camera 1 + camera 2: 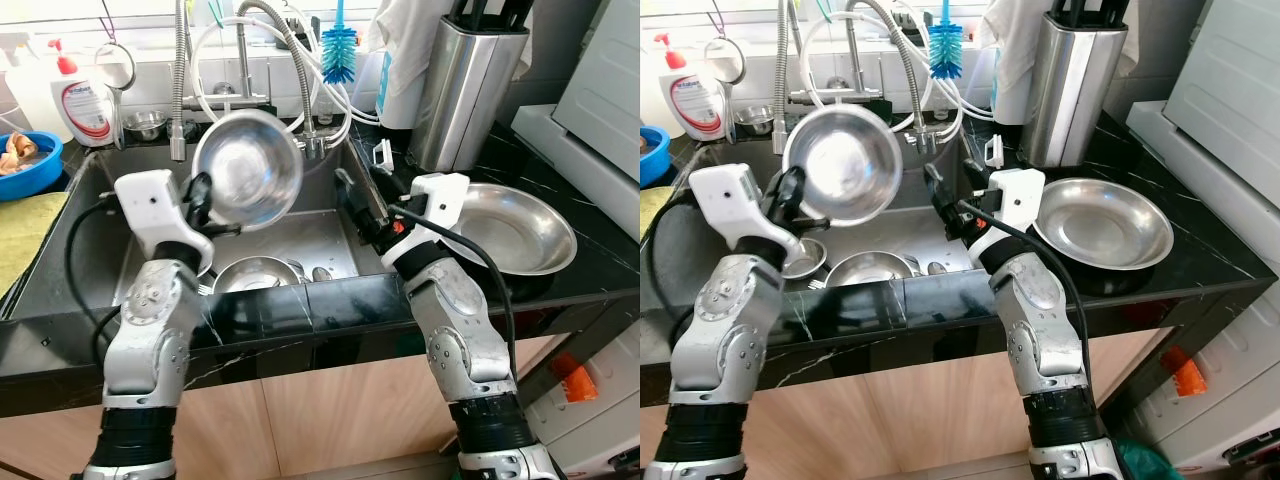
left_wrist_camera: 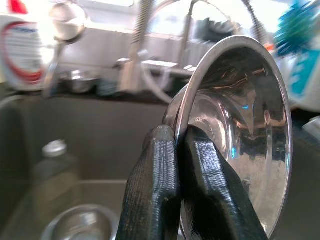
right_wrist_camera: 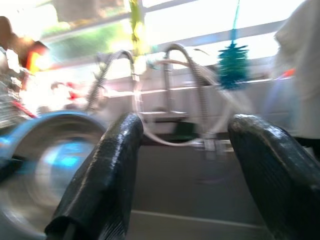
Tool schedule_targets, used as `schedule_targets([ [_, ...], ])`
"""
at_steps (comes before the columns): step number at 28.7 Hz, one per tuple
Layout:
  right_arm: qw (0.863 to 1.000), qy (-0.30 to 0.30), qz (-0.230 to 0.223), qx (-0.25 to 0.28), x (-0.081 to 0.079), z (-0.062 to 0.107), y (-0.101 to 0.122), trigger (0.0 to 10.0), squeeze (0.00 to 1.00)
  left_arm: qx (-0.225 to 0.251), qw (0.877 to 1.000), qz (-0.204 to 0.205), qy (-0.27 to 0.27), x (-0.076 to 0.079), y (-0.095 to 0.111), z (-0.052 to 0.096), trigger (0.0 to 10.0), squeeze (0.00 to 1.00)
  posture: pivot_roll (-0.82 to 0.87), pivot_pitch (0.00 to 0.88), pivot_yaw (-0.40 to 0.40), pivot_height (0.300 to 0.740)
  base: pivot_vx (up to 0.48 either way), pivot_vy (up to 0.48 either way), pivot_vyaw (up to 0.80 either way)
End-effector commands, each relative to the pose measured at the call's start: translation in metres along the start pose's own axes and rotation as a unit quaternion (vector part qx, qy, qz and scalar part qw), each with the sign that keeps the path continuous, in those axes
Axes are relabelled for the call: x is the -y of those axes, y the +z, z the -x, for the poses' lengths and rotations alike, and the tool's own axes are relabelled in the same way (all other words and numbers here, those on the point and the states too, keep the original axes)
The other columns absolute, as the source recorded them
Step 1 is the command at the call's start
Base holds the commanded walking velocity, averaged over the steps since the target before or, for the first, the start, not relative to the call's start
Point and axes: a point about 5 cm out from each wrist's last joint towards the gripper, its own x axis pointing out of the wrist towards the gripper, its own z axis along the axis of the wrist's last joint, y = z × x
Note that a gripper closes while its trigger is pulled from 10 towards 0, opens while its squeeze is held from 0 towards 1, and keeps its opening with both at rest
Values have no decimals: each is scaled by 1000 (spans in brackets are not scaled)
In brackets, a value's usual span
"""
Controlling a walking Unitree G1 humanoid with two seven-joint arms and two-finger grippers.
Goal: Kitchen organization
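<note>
My left gripper (image 1: 200, 195) is shut on the rim of a steel bowl (image 1: 247, 167), which I hold tilted on edge above the sink (image 1: 310, 235). In the left wrist view both fingers (image 2: 155, 190) pinch that rim, and the bowl (image 2: 240, 125) faces sideways. My right gripper (image 1: 358, 205) hangs open over the right side of the sink with nothing between its fingers (image 3: 107, 175). More steel bowls (image 1: 255, 272) lie on the sink floor below. A wide steel dish (image 1: 515, 230) rests on the black counter to the right.
Faucets and flexible hoses (image 1: 290, 60) stand behind the sink, with a blue brush (image 1: 338, 50) hanging above. A soap bottle (image 1: 85, 100) and a blue bowl (image 1: 25, 160) are at the far left. A steel canister (image 1: 465, 85) and a white appliance (image 1: 600, 110) stand at the right.
</note>
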Motion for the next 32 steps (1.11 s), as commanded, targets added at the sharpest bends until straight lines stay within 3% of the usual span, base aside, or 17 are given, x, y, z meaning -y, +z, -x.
schedule_targets([
  [1,1000,-22,5,17,4,5,7,10000,0,14,1000,-14,4,-5,3,-1,10000,0,86,3,-30,740,0,0,0],
  [2,999,-42,14,21,8,17,7,10000,0,4,999,-33,14,-16,-2,0,10000,0,80,3,-31,740,0,0,0],
  [5,998,-66,7,19,9,34,4,10000,0,-3,998,-65,17,-28,-8,0,10000,0,74,3,-29,740,0,0,0],
  [12,997,-82,3,-5,-3,56,-8,10000,0,-45,993,-109,21,-44,-25,0,10000,0,72,0,-23,740,0,0,0],
  [19,995,-99,13,-28,-3,68,-14,10000,0,-99,983,-153,37,-61,-41,1,10000,0,66,0,-22,740,0,0,0],
  [29,993,-114,28,-30,3,73,-12,10000,0,-116,981,-150,28,-65,-47,-1,10000,0,65,0,-20,740,0,0,0],
  [30,992,-116,29,-31,4,73,-12,10000,0,-116,982,-149,28,-65,-47,-2,10000,290,65,0,-20,740,0,0,0],
  [31,992,-116,30,-31,4,73,-12,10000,0,-116,982,-149,27,-65,-47,-2,10000,290,65,0,-20,740,0,0,0],
  [32,992,-117,30,-31,4,73,-12,10000,0,-115,982,-149,27,-65,-47,-2,10000,886,64,0,-19,740,0,0,0],
])
